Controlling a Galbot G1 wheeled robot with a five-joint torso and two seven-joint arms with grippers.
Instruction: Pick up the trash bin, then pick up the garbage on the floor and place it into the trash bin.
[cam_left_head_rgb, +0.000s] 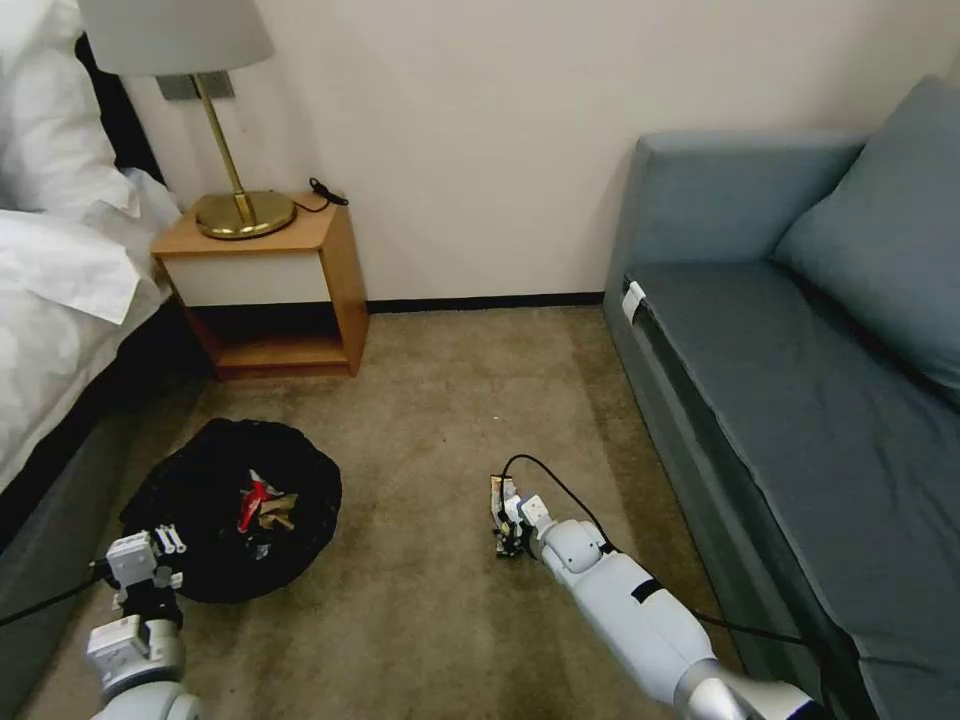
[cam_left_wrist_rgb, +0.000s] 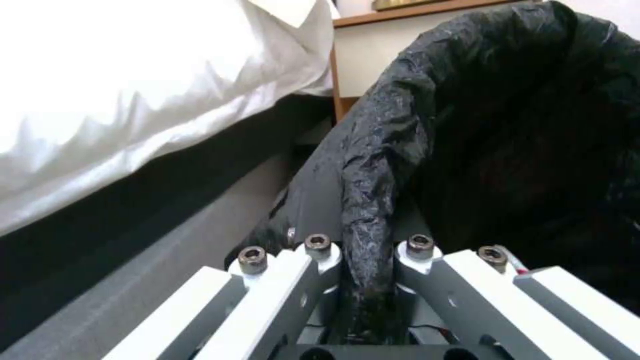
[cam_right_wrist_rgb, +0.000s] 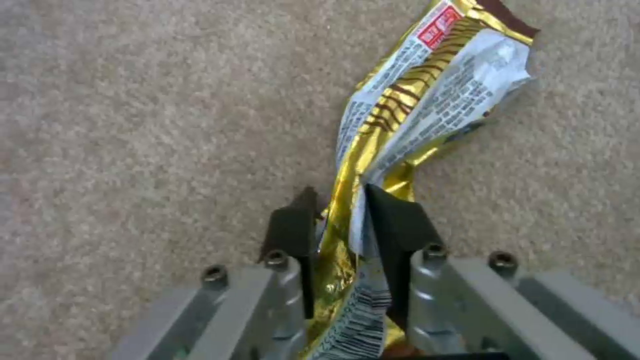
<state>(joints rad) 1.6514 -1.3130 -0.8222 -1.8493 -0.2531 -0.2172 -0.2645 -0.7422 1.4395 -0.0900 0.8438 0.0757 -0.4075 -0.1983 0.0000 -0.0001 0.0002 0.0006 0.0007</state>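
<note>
Left gripper (cam_left_wrist_rgb: 367, 260) clamped on rim of trash bin (cam_left_head_rgb: 232, 508), near left beside bed (cam_left_head_rgb: 60, 290). Right gripper (cam_right_wrist_rgb: 341, 220) closing on gold wrapper (cam_right_wrist_rgb: 413, 110), low over carpet (cam_left_head_rgb: 430, 400), possibly touching it.

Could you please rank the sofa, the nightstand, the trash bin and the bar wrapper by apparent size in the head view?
1. sofa, largest
2. nightstand and trash bin, roughly alike; the bin is nearer, so unranked
3. bar wrapper, smallest

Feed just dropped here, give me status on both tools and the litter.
Left tool shut on trash bin rim. Right tool closing on gold wrapper above the carpet. Path to bin looks open.
</note>
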